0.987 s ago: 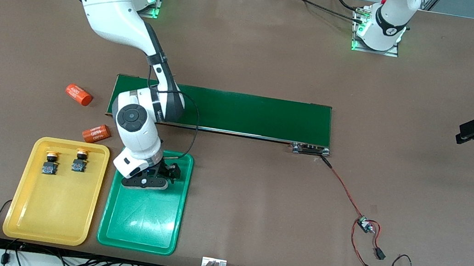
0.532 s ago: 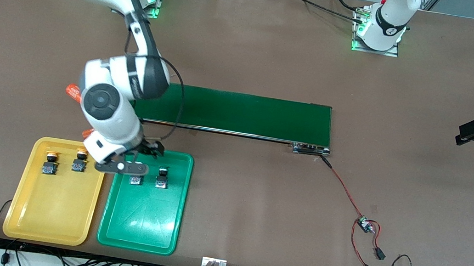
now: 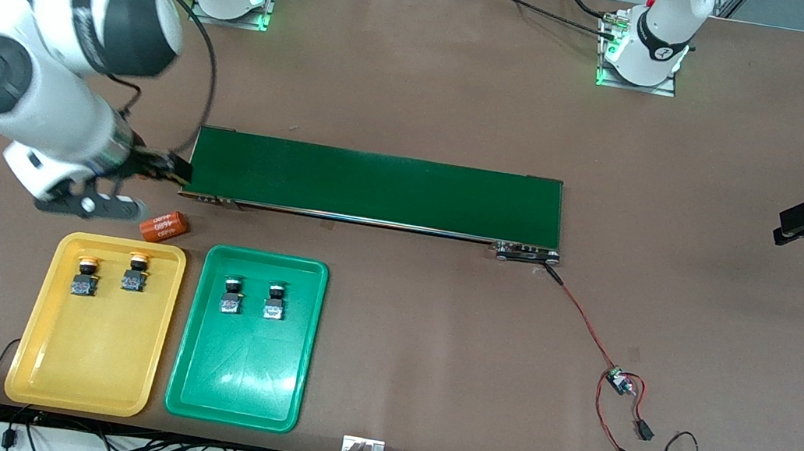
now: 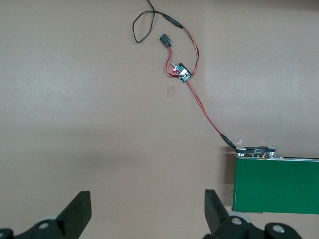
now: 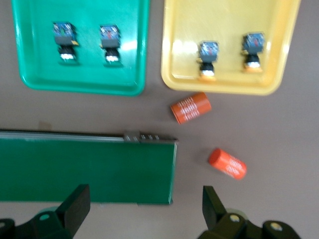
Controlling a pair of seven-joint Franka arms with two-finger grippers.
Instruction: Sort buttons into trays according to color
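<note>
A: So, largest first: we log the brown table (image 3: 421,87) with the long dark-green conveyor belt (image 3: 376,186) lying across its middle.

B: Agreed. We note the yellow tray (image 3: 88,362) and the green tray (image 3: 238,383) side by side, nearer the front camera than the belt, toward the right arm's end of the table.

A: We place the right gripper (image 5: 144,211) in the air over the bare table just off the belt's end, fingers spread wide with nothing between them. The left gripper (image 4: 147,214) waits over the table at the left arm's end, likewise released and empty.

B: We record two orange cylinders; one (image 3: 164,225) lies between belt and yellow tray, the other (image 5: 227,163) shows only in the right wrist view.

A: Smallest: two yellow-orange buttons (image 3: 86,275) (image 3: 136,272) sit in the yellow tray, two green buttons (image 3: 231,295) (image 3: 274,301) in the green tray, each pair at the tray end closest to the belt.
</note>
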